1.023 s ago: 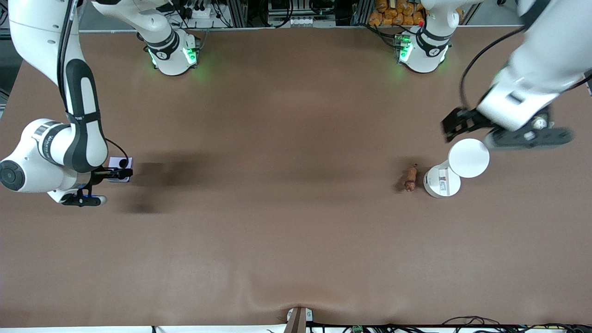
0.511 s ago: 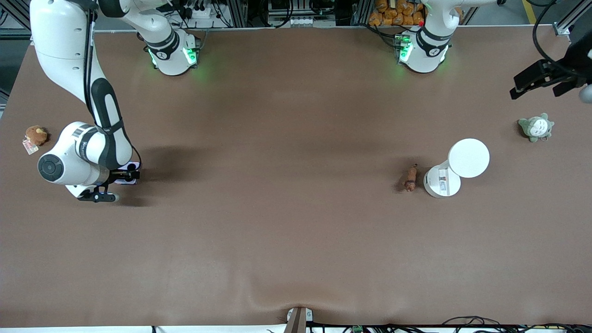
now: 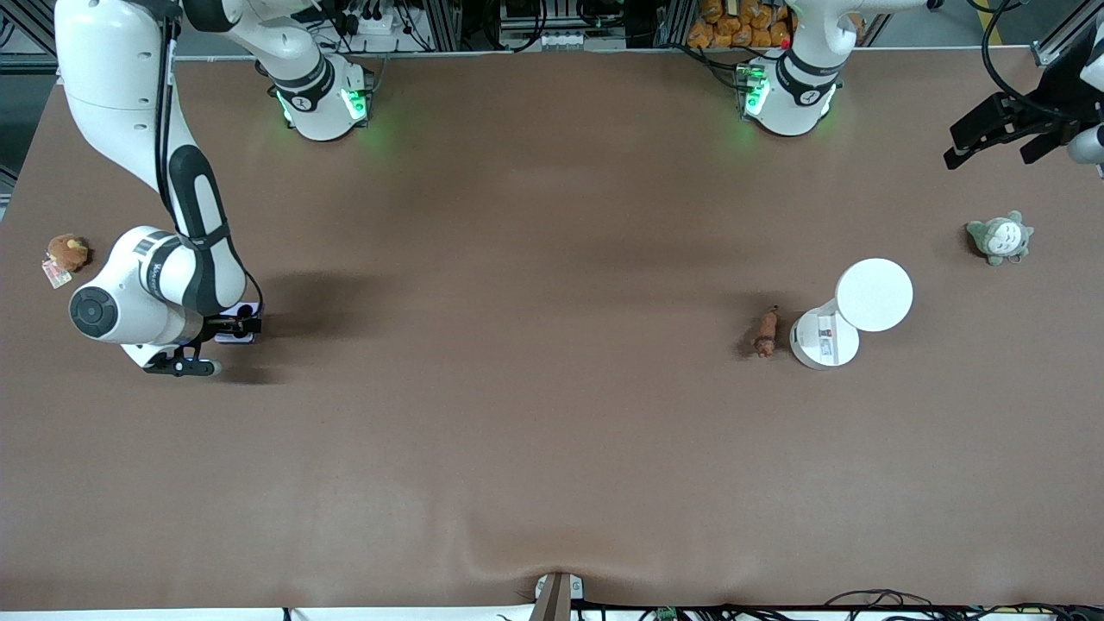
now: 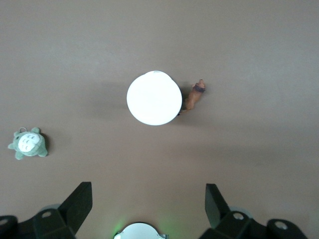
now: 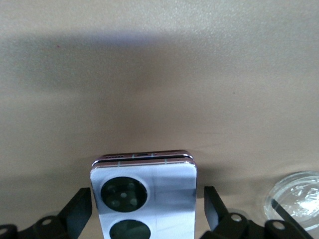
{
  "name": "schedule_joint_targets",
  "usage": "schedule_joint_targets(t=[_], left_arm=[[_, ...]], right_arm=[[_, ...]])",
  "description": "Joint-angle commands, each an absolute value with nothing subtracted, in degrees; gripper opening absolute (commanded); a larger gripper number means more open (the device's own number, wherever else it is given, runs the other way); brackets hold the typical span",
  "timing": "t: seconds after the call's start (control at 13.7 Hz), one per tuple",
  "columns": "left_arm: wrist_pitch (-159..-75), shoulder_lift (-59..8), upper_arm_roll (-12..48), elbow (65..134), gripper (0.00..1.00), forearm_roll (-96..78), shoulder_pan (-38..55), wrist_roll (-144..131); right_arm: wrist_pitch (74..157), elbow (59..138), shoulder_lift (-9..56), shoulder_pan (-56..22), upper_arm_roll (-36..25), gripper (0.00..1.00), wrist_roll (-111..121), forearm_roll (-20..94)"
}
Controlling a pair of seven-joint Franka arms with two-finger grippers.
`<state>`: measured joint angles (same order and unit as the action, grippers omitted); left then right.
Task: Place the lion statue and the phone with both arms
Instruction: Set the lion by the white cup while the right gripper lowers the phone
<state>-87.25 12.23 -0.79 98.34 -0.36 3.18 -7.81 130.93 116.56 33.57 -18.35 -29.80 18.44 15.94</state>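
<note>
A: Where was the phone [image 5: 144, 191]?
B: Flat on the table [image 3: 552, 431] at the right arm's end, between the right gripper's [image 5: 144, 209] spread, non-touching fingers.
A: And the lion statue [image 3: 765, 333]?
B: Just beside the white lamp [image 3: 854, 310]. Left gripper [image 3: 992, 142] hovered wide open.

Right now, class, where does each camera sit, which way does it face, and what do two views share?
Front view: high across the table, facing the bases; both arms show.
Left wrist view: looks down on the tiny reddish-brown lion statue beside the white round lamp-like device; open left claw shows.
Right wrist view: low over the lilac folded phone between right claw fingers.
Shared: front and left wrist show statue, lamp.
</note>
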Motion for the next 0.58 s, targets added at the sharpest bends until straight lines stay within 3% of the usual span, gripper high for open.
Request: schedule_joint_targets(t=[0.0, 0.29, 0.51], left_arm=[[-88.24, 12.75, -0.88, 98.7, 1.0, 1.23, 3.78, -7.38], [-88.33, 10.99, -0.79, 98.17, 1.0, 1.14, 3.95, -7.38], [-88.33, 10.99, -0.7, 98.09, 1.0, 1.14, 3.69, -7.47]], right_arm=[[128.51, 115.67, 31.82, -17.93, -29.79, 1.0, 19.51, 16.35], [117.45, 105.59, 30.06, -16.7, -30.23, 1.0, 19.6, 16.0], [102.28, 92.77, 30.23, -13.54, -30.23, 1.0, 19.43, 15.56]])
